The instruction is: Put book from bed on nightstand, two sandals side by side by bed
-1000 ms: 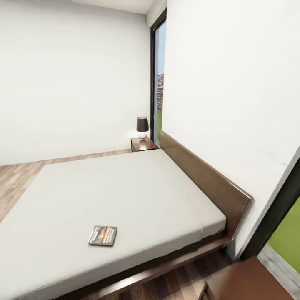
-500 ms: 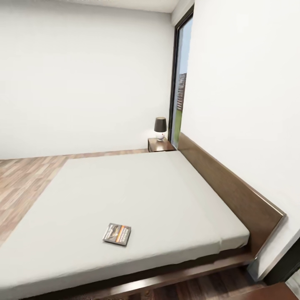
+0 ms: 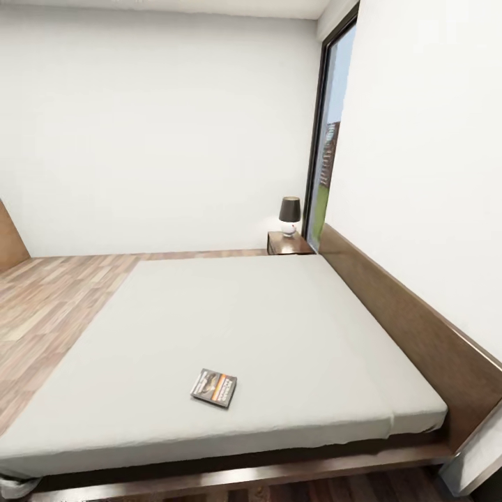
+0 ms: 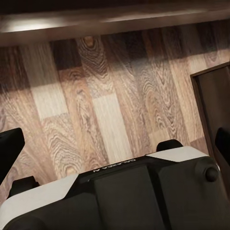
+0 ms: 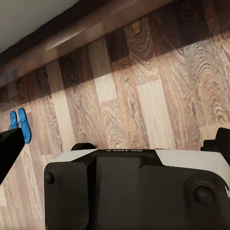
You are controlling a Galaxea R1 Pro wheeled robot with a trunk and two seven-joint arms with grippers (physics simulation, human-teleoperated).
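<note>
The book [image 3: 214, 388] lies flat on the light mattress of the bed [image 3: 279, 328], near its front edge. A nightstand [image 3: 288, 243] stands at the far corner beside the headboard. In the right wrist view, two blue sandals [image 5: 19, 125] lie close together on the wood floor, a short way out from the bed frame [image 5: 96, 26]. My right gripper [image 5: 115, 143] is open over bare floor, well away from the sandals. My left gripper [image 4: 116, 143] is open too, with nothing between its fingers, above floorboards near the bed frame [image 4: 115, 21].
A small lamp [image 3: 290, 215] stands on the nightstand beside a tall window [image 3: 328, 139]. The dark headboard [image 3: 411, 328] runs along the right wall. Wood floor [image 3: 49, 300] stretches left of the bed. A dark wooden panel [image 4: 215, 96] shows in the left wrist view.
The head camera has swung left, so bed, book and nightstand sit further right in the picture. The brown furniture at the lower right has left the view. The book has not moved on the mattress.
</note>
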